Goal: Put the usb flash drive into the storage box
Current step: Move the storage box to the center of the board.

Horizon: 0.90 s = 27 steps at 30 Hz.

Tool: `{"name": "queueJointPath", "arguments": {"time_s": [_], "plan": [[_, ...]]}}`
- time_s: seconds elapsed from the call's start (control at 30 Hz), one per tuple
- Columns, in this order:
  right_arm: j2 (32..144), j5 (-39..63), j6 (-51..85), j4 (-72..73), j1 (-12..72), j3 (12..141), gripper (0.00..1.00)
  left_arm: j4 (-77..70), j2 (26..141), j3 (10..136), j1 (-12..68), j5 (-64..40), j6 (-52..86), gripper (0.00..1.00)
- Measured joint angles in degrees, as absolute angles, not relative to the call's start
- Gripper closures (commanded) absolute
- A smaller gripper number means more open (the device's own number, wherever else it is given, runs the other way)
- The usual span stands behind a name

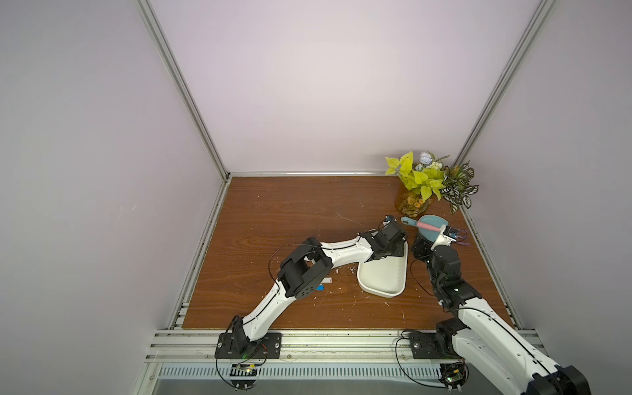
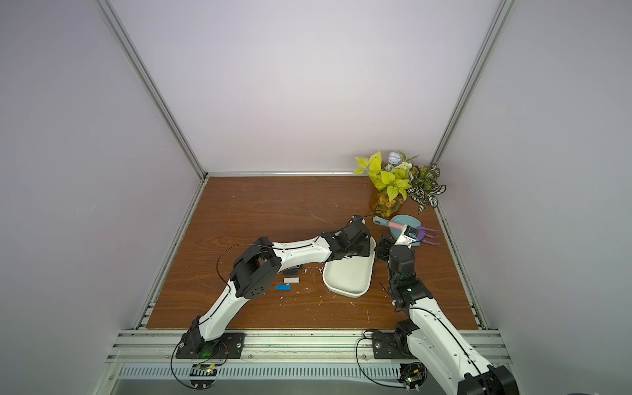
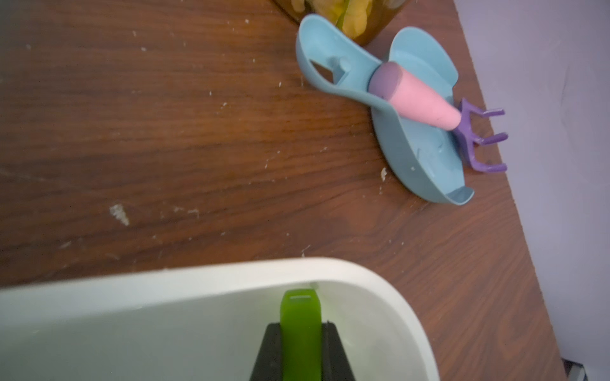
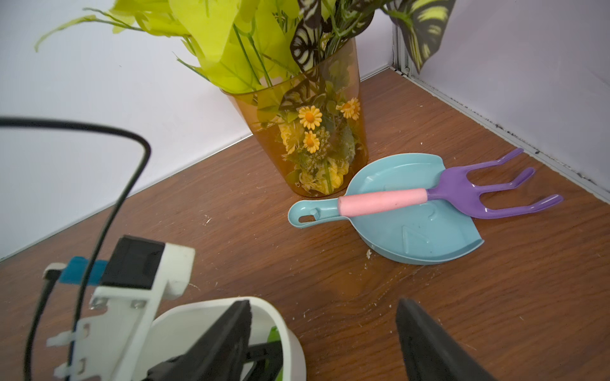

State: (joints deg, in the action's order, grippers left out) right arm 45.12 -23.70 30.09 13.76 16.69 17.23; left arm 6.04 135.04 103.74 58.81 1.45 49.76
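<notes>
A green usb flash drive (image 3: pixel 300 316) sticks out from between the black pads of my left gripper (image 3: pixel 301 328), which is shut on it. The drive's tip is inside the white storage box (image 3: pixel 198 273), close to its far wall. In both top views the left gripper (image 1: pixel 396 251) (image 2: pixel 359 251) is over the far end of the storage box (image 1: pixel 383 277) (image 2: pixel 349 277). My right gripper (image 4: pixel 325 303) (image 1: pixel 419 248) is open at the box's far right corner, with both fingers over the table. The box rim (image 4: pixel 287 330) curves beside them. A sliver of the green drive (image 4: pixel 273 333) shows there.
A blue flash drive (image 2: pixel 283 287), a white one (image 2: pixel 291 280) and a black one (image 2: pixel 290 272) lie on the table left of the box. A teal dustpan (image 4: pixel 412 227) with a pink-handled purple rake (image 4: pixel 462 194) lies behind it. An amber vase of flowers (image 4: pixel 313 132) fills the back right corner.
</notes>
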Motion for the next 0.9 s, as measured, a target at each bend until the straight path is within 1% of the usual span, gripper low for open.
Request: {"name": "queueJointPath", "arguments": {"time_s": [0.2, 0.63, 0.77, 0.9], "plan": [[45.12, -23.66, 30.13, 13.78, 16.38, 17.23, 0.24, 4.43, 137.25, 105.97, 58.70, 4.10, 52.40, 0.96], [45.23, -22.61, 30.50, 13.85, 16.08, 17.23, 0.24, 6.15, 137.32, 105.84, 56.60, 12.78, 57.30, 0.95], [45.50, -22.24, 30.50, 13.87, 15.99, 17.23, 0.24, 6.24, 135.81, 102.41, 55.40, 14.92, 57.78, 0.96], [45.50, -22.17, 30.50, 13.87, 15.99, 17.23, 0.24, 6.20, 131.83, 96.73, 54.11, 17.15, 58.24, 0.96]]}}
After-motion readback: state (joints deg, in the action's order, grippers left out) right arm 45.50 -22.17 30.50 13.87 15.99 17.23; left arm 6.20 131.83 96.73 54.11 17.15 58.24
